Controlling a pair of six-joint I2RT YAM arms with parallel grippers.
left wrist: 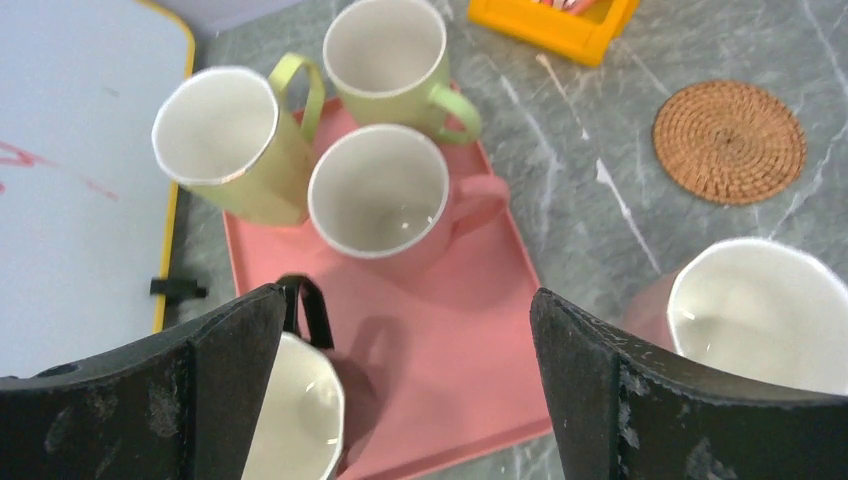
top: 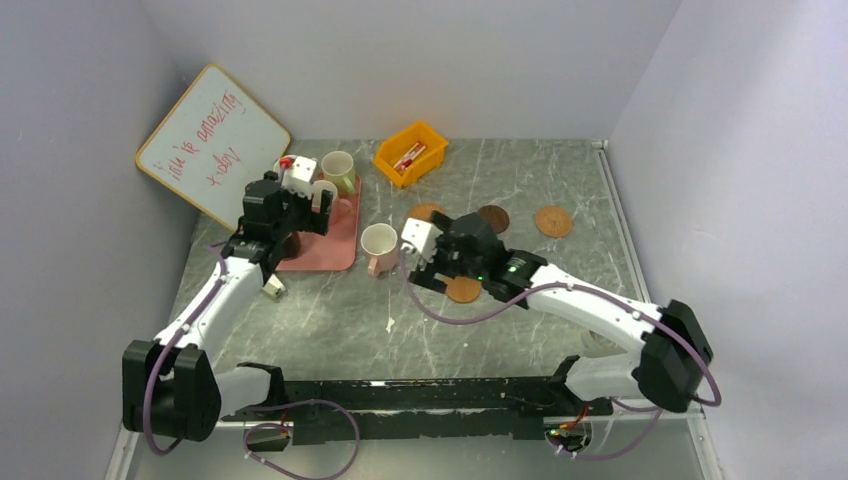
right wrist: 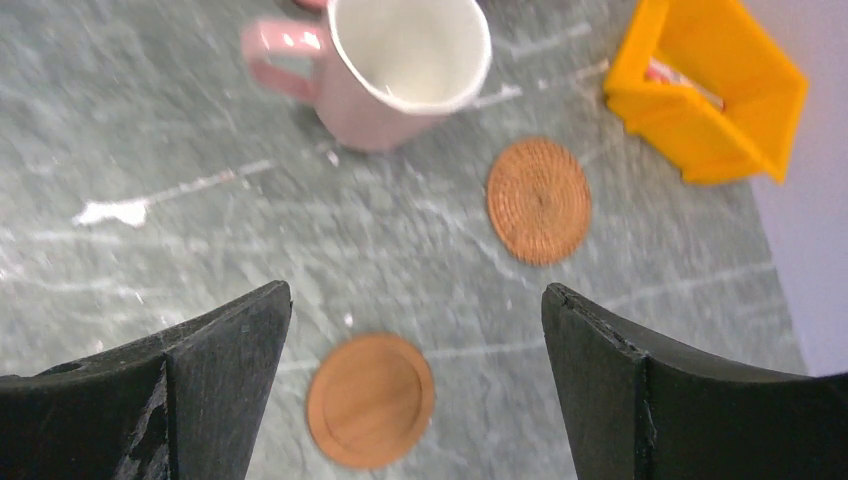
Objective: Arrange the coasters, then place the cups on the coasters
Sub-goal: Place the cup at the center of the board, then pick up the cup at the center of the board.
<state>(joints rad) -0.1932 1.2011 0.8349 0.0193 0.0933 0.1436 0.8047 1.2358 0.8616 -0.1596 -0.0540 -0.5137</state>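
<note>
**Orange-brown coaster [right wrist: 370, 400] lies beneath wide-open right gripper [right wrist: 415, 290]**

Flat on the grey table [right wrist: 200, 150], the coaster sits almost straight below the right gripper, whose jaws stand apart and hold nothing. The woven coaster [right wrist: 538, 200] lies farther ahead, toward the yellow bin [right wrist: 720, 100]; 1 pink cup [right wrist: 405, 60] stands on bare stone beyond. The left gripper [left wrist: 408, 292], equally spread and empty, hovers over the pink tray [left wrist: 450, 370] carrying 4 cups [left wrist: 378, 190], 1 apparently a black cup [left wrist: 300, 420] half hidden by a finger. For coasters, the right arm [top: 590, 300] is nearer.

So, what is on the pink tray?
A green cup at its left edge, another green cup at the far end, a pink cup, and a black cup half covered by the left gripper's finger, which hides that corner.
</note>
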